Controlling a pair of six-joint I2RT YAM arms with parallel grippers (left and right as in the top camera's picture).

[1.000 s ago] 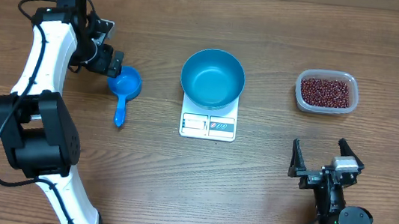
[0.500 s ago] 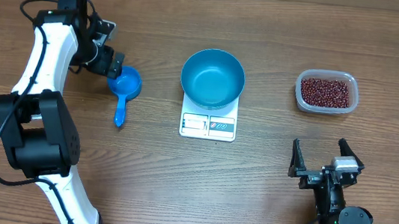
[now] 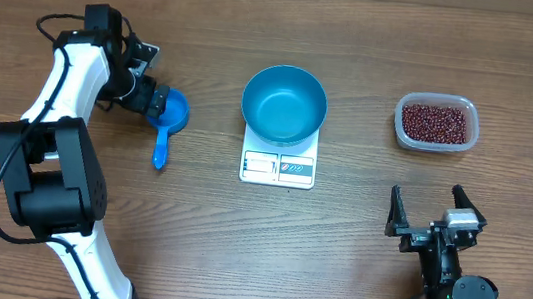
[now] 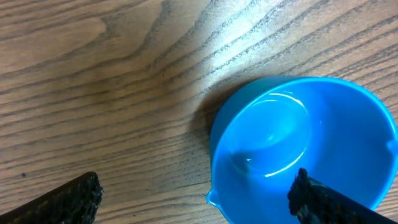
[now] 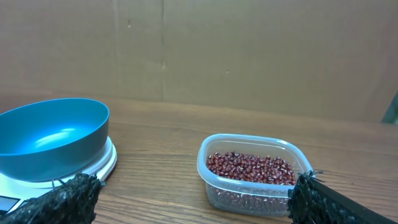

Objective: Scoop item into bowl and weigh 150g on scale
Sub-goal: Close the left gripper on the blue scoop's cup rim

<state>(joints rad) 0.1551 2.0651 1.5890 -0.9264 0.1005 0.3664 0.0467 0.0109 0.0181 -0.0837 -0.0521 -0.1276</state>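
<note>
Over wood-grain table (image 3: 333, 268), before cardboard wall (image 5: 249, 56), left pincer (image 3: 158, 100) and right pincer (image 3: 428, 203) stand spread.

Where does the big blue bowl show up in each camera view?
Overhead: bowl at upper centre, on the scale.
Left wrist: not in it; the blue cup there is the scoop.
Right wrist: bowl at lower left.
Shared landmark, overhead and right wrist: bean tub right of the bowl.

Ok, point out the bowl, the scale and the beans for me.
bowl (image 3: 284, 105), overhead view, on its blue inner floor.
scale (image 3: 278, 167), overhead view, on the front display panel.
beans (image 3: 437, 123), overhead view, middle of the heap.
</note>
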